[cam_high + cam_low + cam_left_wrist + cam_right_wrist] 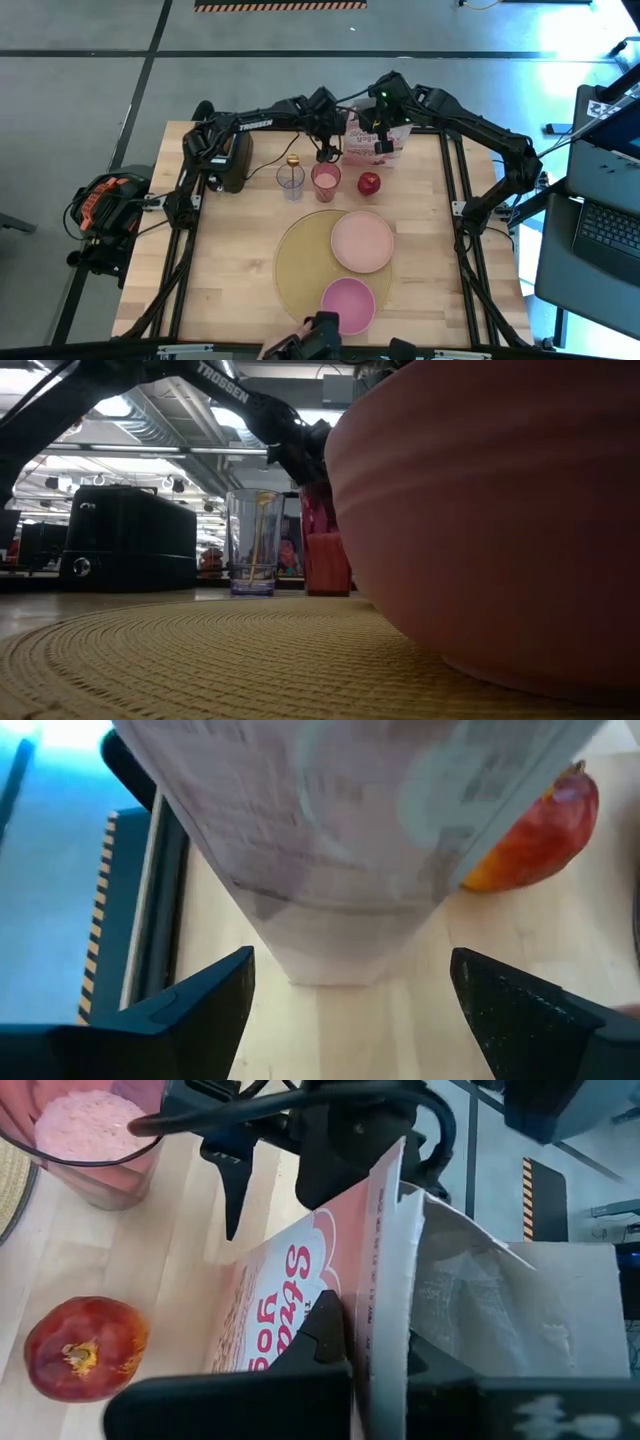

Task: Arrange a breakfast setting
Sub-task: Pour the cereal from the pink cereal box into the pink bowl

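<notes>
Cereal step in hand: right gripper (360, 1355) clamps the cereal box (372, 137) rim, left gripper (350, 995) spread wide just beside it; bowl (347, 303) well away on placemat (300, 262); next calls for carrying box there.

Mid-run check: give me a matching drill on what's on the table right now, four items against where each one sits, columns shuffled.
Items:
1. pale pink plate
2. gold spoon
3. red apple
4. cereal box

Places:
A. bare wood beside the pink cup
B. standing in the clear glass
C. on the placemat, overhanging its edge
D. gripped at its open top by the right gripper

Pairs: 1-C, 2-B, 3-A, 4-D
</notes>
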`<move>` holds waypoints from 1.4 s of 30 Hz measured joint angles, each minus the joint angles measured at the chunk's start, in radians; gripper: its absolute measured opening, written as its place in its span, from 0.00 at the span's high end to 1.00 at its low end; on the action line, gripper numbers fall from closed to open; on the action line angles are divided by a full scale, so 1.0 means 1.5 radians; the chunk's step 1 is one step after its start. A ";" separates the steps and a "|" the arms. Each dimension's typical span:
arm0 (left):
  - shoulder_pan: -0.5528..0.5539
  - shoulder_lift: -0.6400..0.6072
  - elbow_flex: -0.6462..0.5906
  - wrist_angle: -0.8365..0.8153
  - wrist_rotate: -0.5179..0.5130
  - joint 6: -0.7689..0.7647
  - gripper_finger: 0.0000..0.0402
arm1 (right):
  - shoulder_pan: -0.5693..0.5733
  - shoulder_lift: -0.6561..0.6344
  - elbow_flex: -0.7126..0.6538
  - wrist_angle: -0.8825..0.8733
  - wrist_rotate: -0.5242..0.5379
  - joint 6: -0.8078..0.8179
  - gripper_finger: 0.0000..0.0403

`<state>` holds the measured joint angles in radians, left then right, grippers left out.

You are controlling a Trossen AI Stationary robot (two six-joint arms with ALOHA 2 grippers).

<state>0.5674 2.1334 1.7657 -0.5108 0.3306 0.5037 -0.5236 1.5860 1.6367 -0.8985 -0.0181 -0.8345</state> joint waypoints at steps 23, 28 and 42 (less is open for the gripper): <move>-0.005 0.021 0.000 0.138 0.084 -0.020 0.18 | 0.000 0.000 0.000 -0.016 -0.074 0.011 1.00; -0.004 0.053 0.000 0.169 0.104 -0.023 0.18 | 0.000 0.000 0.000 -0.016 -0.083 0.011 1.00; -0.004 0.063 0.000 0.200 0.127 -0.044 0.18 | 0.000 0.000 0.000 -0.017 -0.086 0.011 1.00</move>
<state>0.5611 2.2284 1.7660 -0.2109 0.5213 0.4381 -0.5236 1.5856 1.6367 -0.9234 -0.1467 -0.8177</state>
